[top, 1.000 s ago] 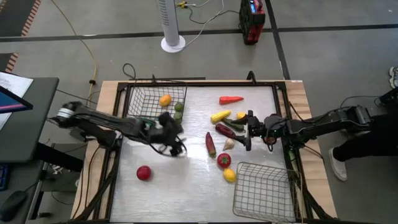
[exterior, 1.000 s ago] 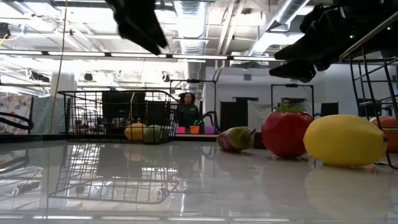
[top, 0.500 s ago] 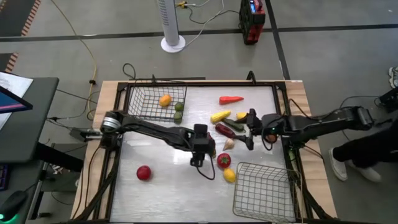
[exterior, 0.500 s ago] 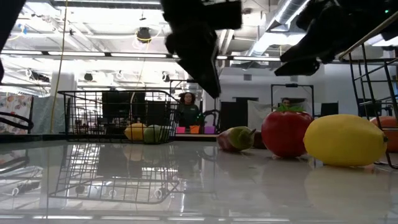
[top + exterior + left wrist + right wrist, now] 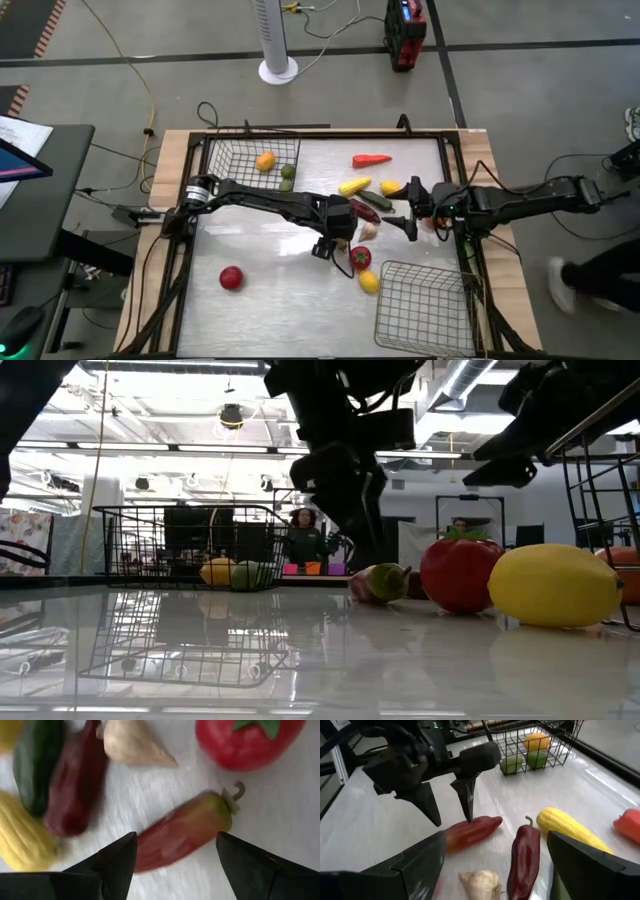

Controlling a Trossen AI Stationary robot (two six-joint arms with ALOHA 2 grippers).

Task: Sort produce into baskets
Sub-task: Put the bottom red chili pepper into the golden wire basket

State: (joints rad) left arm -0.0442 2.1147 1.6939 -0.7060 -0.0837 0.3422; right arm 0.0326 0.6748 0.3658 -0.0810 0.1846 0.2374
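Observation:
My left gripper [image 5: 176, 837] is open and points down over a long red pepper with a green stem end [image 5: 185, 830], which lies flat on the table. Its fingers stand on either side of the pepper; I cannot tell whether they touch it. It also shows in the right wrist view [image 5: 452, 822]. My right gripper [image 5: 495, 837] is open and empty, hovering right of the produce cluster [image 5: 408, 208]. Beside the pepper lie a white garlic [image 5: 368, 231], a dark red pepper [image 5: 362, 210], a yellow corn [image 5: 354, 186] and a red tomato [image 5: 360, 257].
The far-left wire basket [image 5: 225, 160] holds an orange [image 5: 265, 160] and green round fruits [image 5: 286, 172]. The near-right basket [image 5: 425, 305] has nothing in it. A lemon [image 5: 369, 282], a red ball [image 5: 231, 277] and an orange-red carrot [image 5: 371, 159] lie loose.
My left gripper has swung from beside the far-left basket toward the table's right and come down over the long red pepper, still open. My right gripper has drawn back a little toward the table's right edge. The produce has not moved.

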